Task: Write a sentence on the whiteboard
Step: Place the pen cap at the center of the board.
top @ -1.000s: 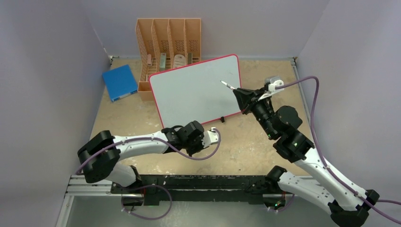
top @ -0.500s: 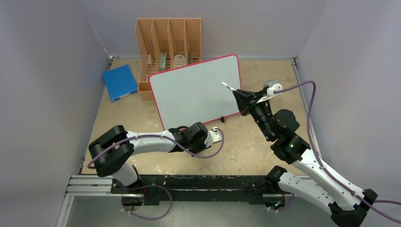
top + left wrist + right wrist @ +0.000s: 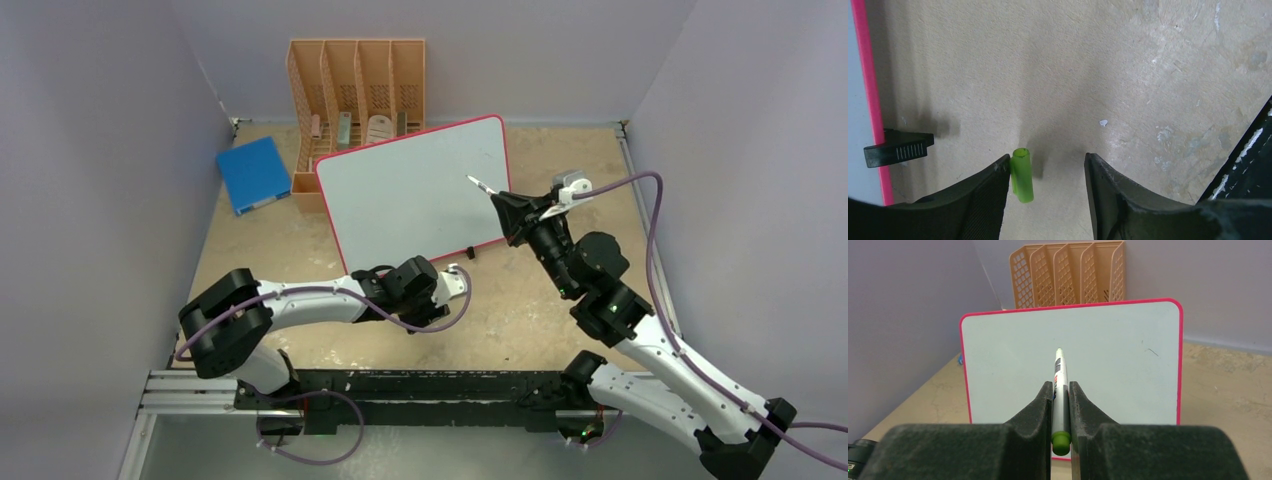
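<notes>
**Right arm holding marker at whiteboard, left jaws apart over cap**

A flat blue rectangular book is lying at the far left of the tan table. Just right of it, an orange plastic slotted file rack is standing against the back wall.

The large glossy white whiteboard with its thin red-pink rim is standing mid-table in front of the rack, face toward the arms. In the top view its upper left corner is overlapping the rack; cannot tell if they touch. The face is showing one tiny dark stroke near the upper right.

The left gripper is sitting low at the board's near edge with its jaws about halfway apart, gripping nothing. A small green cylindrical cap is lying on the table between them, right against the finger on the board side and clear of the other. A small black foot is sticking out from the rim nearby.

The right gripper is hovering at the board's right side, jaws clamped tight on a slim white marker with a green end. Its tip is pointing at the board; cannot tell whether it is touching.
</notes>
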Motion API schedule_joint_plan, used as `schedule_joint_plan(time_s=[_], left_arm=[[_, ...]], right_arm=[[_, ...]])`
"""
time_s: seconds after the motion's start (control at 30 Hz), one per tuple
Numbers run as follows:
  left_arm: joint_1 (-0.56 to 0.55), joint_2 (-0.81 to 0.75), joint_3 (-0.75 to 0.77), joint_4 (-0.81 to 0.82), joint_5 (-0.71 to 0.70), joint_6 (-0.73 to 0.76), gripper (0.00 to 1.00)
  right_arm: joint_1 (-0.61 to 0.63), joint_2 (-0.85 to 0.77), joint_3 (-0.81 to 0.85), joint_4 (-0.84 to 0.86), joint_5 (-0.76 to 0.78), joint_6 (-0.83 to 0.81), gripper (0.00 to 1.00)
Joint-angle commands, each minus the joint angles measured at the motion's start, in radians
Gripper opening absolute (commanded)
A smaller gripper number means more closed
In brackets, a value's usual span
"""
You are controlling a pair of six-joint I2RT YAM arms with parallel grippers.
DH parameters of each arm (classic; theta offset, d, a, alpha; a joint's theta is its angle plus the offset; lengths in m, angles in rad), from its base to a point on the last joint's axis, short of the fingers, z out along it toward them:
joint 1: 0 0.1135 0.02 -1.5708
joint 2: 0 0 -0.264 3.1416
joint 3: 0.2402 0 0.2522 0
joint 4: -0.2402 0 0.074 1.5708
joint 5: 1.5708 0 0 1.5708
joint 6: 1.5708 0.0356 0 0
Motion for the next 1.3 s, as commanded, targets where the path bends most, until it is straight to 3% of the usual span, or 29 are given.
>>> schedule_joint_plan(time_s=[0.0, 0.13, 0.47, 0.67, 0.9, 1.27], left_arm=[[-0.003, -0.028, 0.022, 0.0, -0.008, -0.042, 0.55], [-0.003, -0.009, 0.027, -0.006, -0.073, -0.098, 0.56], [-0.012, 0.017, 0.027, -0.082, -0.171, -0.414, 0.57], [-0.051, 0.022, 0.021, -0.08, -0.321, -0.528, 0.58], [-0.055, 0.02, -0.026, 0.027, -0.397, -0.553, 0.6], [-0.084, 0.159, 0.004, -0.067, -0.528, -0.67, 0.62]], right_arm=[[0.0, 0.008, 0.011, 0.059, 0.001, -0.016, 0.0], [0.0, 0.021, 0.022, 0.057, 0.004, -0.023, 0.0], [0.0, 0.023, 0.023, 0.058, 0.003, -0.022, 0.0], [0.0, 0.031, 0.025, 0.064, -0.01, -0.019, 0.0], [0.0, 0.03, 0.027, 0.057, -0.015, -0.013, 0.0], [0.0, 0.029, 0.025, 0.059, -0.018, -0.001, 0.0]])
